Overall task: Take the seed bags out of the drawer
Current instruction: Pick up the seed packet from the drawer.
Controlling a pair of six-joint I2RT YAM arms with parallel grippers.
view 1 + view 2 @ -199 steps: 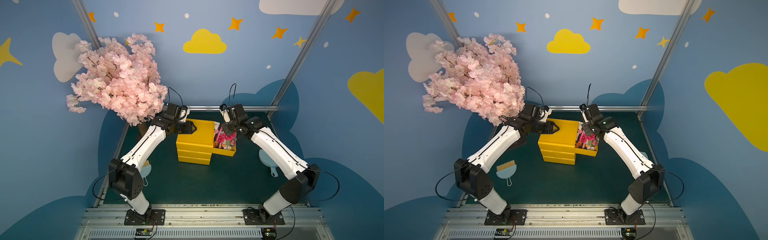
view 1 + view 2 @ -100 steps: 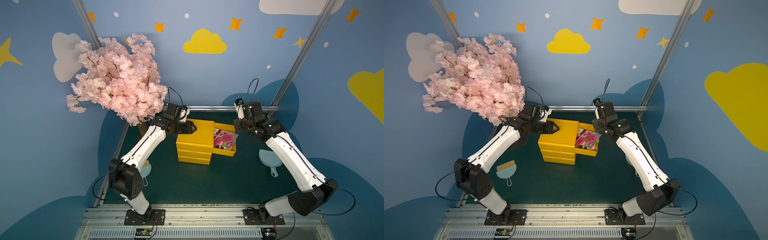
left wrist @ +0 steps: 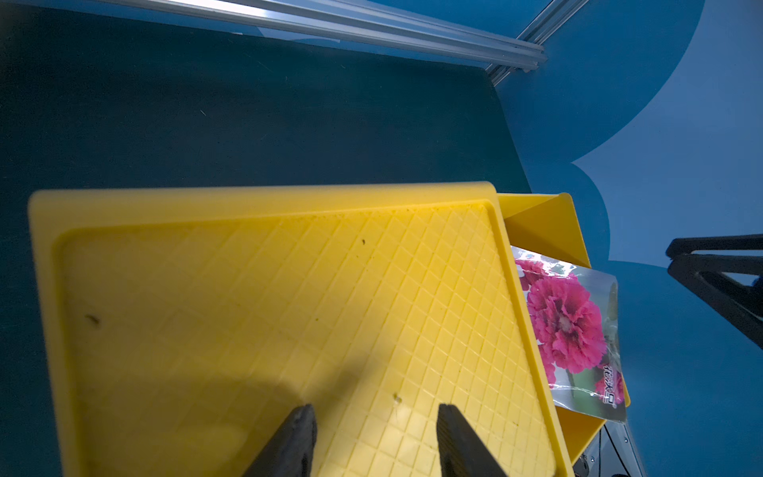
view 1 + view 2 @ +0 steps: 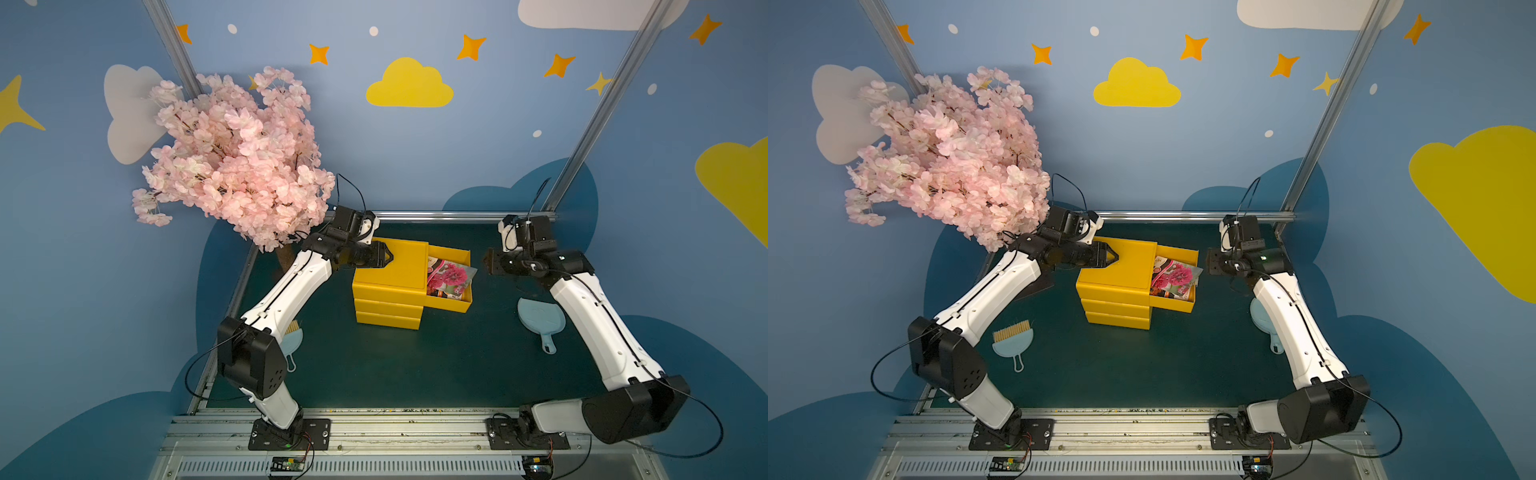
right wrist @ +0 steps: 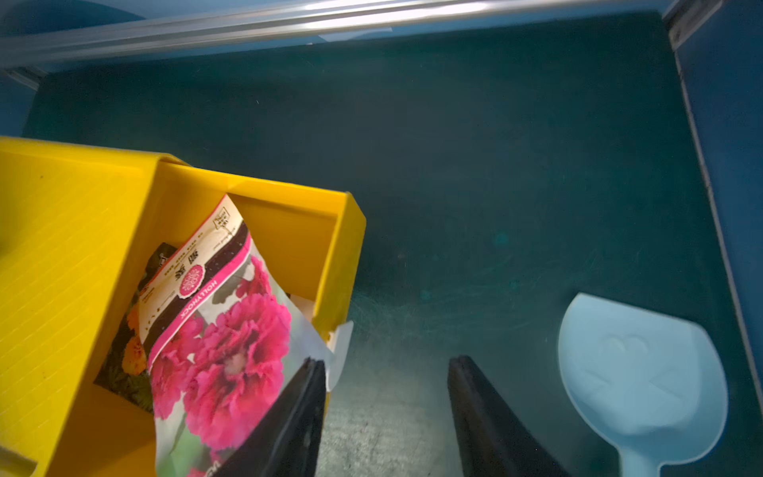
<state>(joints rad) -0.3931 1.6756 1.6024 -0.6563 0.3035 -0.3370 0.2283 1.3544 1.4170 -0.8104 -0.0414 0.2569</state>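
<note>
So my right fingers are apart, nothing between them, hanging just outside the open drawer. The seed bags sit inside it, the pink hollyhock bag on top with a corner poking over the wall right beside one finger, can't tell if it touches. Farther across, my left fingers are apart too, over the yellow cabinet top.

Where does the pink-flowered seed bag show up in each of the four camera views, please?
In a top view: the pink-flowered seed bag lies in the open drawer, right of the cabinet top.
In a top view: the bag is again in the drawer, near centre.
Left wrist: the bag is just beyond the cabinet top.
Right wrist: the bag is in the drawer, one corner over its wall.
Shared landmark: the yellow open drawer.
</note>
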